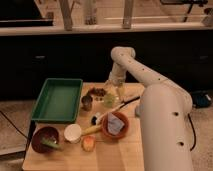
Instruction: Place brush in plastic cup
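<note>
Camera view, described from the bottom of the frame upward: a wooden table (115, 155) fills the lower left and centre, and the robot's thick white arm (162, 120) rises along the lower right. Near the bottom left, a dark red bowl (44, 139) is seen with something green inside. Just right of it stands a white cup (72, 132), and beside that a small orange object (88, 143). A terracotta-coloured bowl (115, 125) holding pale blue material sits at centre. The brush (111, 111) is seen lying on the table, its dark head close to the left rim of that bowl and its white handle slanting up and to the right, ending at a separate black object. A green tray (57, 99) occupies the left of the table. Right of it stands a grey metal cup (87, 102), then the plastic cup (109, 99), pale yellow-green. The gripper (114, 88) is held directly above the plastic cup, at centre frame, apart from the brush; whether its jaws are spread or closed cannot be told. Dark cabinets fill the background.
</note>
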Robot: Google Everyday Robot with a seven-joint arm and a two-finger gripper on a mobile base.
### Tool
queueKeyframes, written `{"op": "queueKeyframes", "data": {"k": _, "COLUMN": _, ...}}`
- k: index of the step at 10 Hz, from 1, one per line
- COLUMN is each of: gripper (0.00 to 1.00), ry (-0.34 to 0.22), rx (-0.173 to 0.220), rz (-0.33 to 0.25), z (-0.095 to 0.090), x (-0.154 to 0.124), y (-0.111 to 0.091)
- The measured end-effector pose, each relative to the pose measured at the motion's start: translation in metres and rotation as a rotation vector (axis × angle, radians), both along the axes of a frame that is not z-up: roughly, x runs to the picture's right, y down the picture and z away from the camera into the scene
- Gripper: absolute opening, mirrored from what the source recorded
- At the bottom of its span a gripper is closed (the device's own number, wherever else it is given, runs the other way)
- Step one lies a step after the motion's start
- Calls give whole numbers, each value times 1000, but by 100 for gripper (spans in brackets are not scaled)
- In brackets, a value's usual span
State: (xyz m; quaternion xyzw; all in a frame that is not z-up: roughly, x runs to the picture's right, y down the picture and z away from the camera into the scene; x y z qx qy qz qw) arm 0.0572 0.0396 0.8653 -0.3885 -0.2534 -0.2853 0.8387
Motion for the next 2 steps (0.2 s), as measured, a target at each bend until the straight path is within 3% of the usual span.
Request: {"op": "queueKeyframes", "data": {"k": 2, "gripper": 80, "ry": -2, "rx": 5, "rz": 1, "z": 0, "x": -1, "y": -1}}
